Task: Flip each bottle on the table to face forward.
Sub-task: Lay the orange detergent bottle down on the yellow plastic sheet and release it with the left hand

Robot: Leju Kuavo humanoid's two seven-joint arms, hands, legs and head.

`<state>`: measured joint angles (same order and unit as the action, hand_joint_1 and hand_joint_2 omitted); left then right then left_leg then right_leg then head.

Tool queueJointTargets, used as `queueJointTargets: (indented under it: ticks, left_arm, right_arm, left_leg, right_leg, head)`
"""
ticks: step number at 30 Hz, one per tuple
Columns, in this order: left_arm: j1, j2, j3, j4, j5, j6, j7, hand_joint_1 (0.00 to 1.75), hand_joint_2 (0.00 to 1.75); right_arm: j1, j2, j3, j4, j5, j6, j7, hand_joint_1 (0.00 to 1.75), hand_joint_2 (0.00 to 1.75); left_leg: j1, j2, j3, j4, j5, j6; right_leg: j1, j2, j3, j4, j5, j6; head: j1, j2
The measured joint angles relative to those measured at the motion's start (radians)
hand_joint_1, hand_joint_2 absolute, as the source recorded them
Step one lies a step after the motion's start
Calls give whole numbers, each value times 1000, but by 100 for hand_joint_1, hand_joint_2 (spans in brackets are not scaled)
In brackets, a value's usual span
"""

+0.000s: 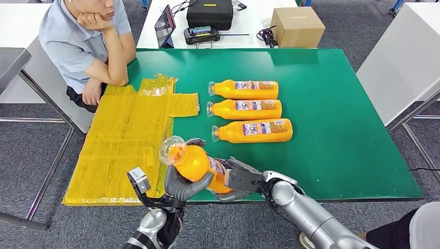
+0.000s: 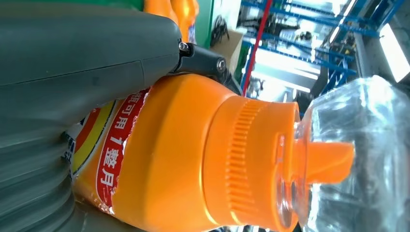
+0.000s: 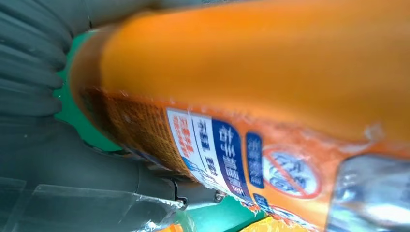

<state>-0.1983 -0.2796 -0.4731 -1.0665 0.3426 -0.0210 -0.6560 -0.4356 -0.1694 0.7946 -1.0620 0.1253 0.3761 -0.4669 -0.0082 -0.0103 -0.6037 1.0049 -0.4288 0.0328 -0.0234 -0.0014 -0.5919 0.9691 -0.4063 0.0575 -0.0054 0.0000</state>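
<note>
An orange bottle [image 1: 200, 166] with a clear cap is lifted above the table's near edge, its cap pointing up and to the left. My left hand [image 1: 185, 185] grips its shoulder near the neck, seen close up on the bottle [image 2: 193, 159] under the left hand [image 2: 82, 63]. My right hand [image 1: 239, 180] holds the base end; the bottle's label [image 3: 227, 154] shows beside the right hand [image 3: 38, 111]. Three more orange bottles lie on their sides in a column on the green table [image 1: 342, 129]: far [image 1: 244, 89], middle [image 1: 245, 109], near [image 1: 252, 130], caps to the left.
A flattened yellow sheet [image 1: 127, 140] covers the table's left part. A person [image 1: 83, 41] sits at the far left corner, elbow on the table. Behind stand a cardboard box [image 1: 297, 27], a black case [image 1: 209, 13] and a tablet [image 1: 165, 25] on a white table.
</note>
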Motion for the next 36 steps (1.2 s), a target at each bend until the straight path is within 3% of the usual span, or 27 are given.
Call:
queueJointTargets:
  ticks: [9,16,20,24,28,36]
  left_arm:
    - [17,7,3,-29,101,-93,74,175,175]
    - [37,13,1,-63,89,-71,90,175,175]
    - [41,14,-5,-83,40,-5,81,175,175]
    - [46,15,-11,-118,-79,133,78,175,175]
    - [52,31,-14,-152,-230,278,77,175,175]
    - [58,88,2,-221,-333,346,110,175,175]
  right_arm:
    - [35,10,-15,0,-30,-26,0,0,175]
    - [76,28,-42,0,-35,-42,0,0,175]
    - [87,39,-53,0,-25,-54,0,0,175]
    - [116,50,-78,-3,0,-95,-1,0,0]
    - [181,52,-127,-22,27,-138,-1,0,0]
    - [272,58,-221,-66,62,-195,2,0,0]
  left_leg:
    - [0,0,0,0,0,0]
    - [0,0,0,0,0,0]
    - [0,0,0,0,0,0]
    - [0,0,0,0,0,0]
    - [0,0,-1,0,0,0]
    - [0,0,0,0,0,0]
  right_leg:
    - [0,0,0,0,0,0]
    - [0,0,0,0,0,0]
    - [0,0,0,0,0,0]
    - [0,0,0,0,0,0]
    - [0,0,0,0,0,0]
    - [0,0,0,0,0,0]
  head:
    - [0,0]
    - [0,0]
    - [0,0]
    - [0,0]
    - [0,0]
    - [0,0]
